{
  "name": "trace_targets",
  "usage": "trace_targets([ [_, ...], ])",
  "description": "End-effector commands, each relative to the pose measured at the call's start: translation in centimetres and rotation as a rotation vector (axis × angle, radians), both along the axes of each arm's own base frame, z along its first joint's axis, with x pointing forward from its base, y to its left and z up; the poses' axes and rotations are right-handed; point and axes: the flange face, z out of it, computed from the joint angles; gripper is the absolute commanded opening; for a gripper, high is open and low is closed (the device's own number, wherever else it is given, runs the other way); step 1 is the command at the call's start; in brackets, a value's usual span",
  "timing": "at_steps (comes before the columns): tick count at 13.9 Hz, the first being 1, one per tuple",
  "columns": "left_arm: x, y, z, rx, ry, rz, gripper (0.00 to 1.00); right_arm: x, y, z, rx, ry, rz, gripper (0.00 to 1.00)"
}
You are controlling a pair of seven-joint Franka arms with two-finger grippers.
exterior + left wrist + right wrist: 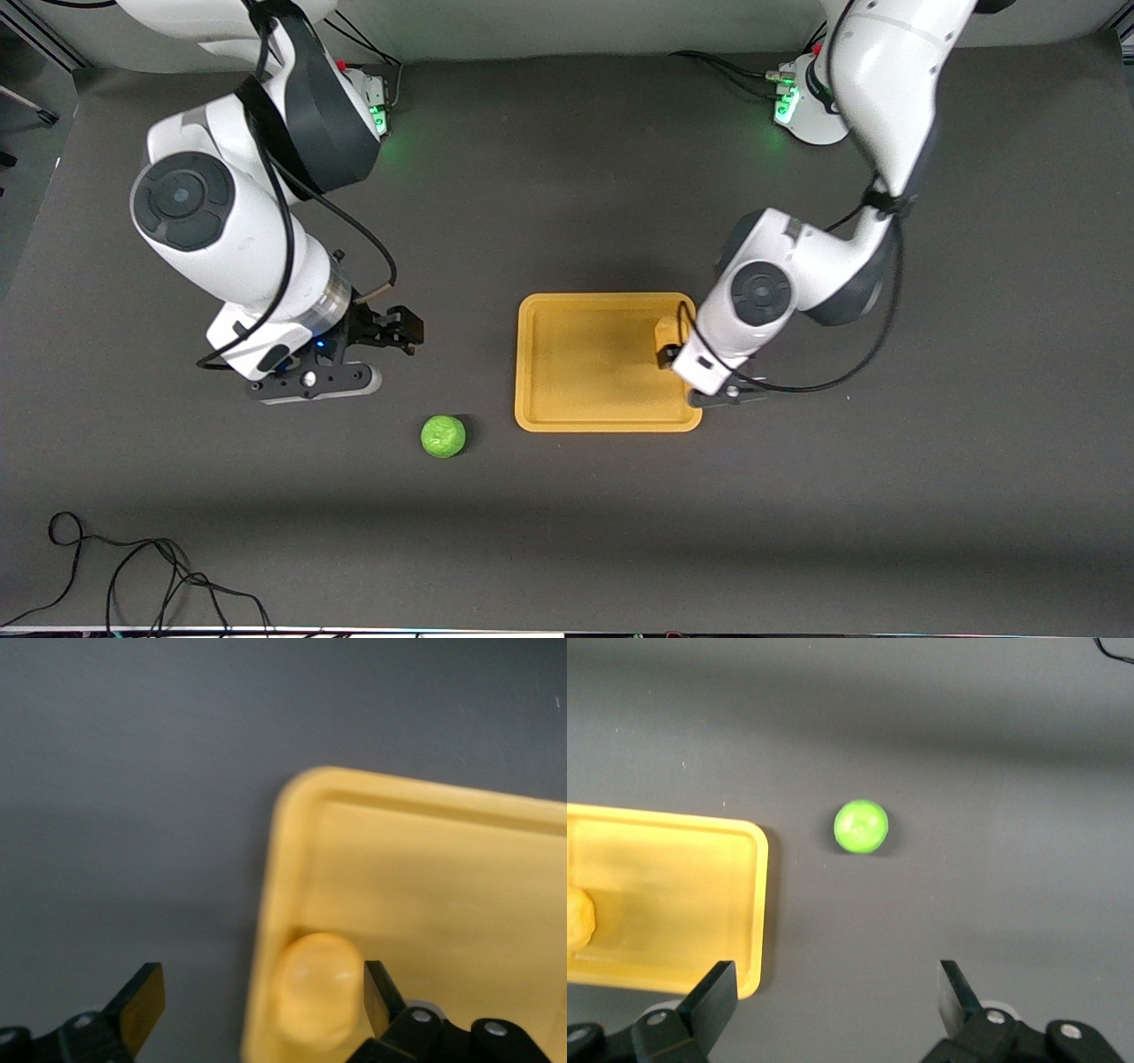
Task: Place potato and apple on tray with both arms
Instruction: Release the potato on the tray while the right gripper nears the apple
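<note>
The yellow-orange tray (585,363) lies mid-table. The potato (665,330) rests on it by the rim toward the left arm's end, partly hidden by the left wrist. My left gripper (671,353) hangs over that tray edge. In the left wrist view the potato (317,999) lies on the tray (443,877) between the open fingers (142,1005), close to one and not gripped. The green apple (443,436) sits on the table beside the tray's corner nearest the front camera. My right gripper (394,330) is open and empty over the table. Its view shows the apple (861,827), tray (760,904) and potato (578,918).
A loose black cable (133,576) lies on the table near the front camera at the right arm's end. The arms' green-lit bases (381,115) (784,102) stand along the table's edge farthest from the front camera.
</note>
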Motion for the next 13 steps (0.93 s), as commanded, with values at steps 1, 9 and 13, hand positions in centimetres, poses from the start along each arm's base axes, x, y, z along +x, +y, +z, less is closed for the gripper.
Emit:
trace_targets([
  [1,0.1,8.6,7.2,0.029,0.023,-0.050,1.00,2.1,-0.1,-4.6,0.001,-0.010,-0.025,1.00],
  [9,-0.6,28.8,14.8,0.037,-0.055,-0.183,1.00,3.3,-1.2,-22.0,0.028,-0.101,-0.048,1.00],
  [13,-1.6,28.1,17.8,0.047,-0.094,-0.197,1.00,3.3,-0.6,-28.6,0.025,-0.113,-0.041,1.00],
])
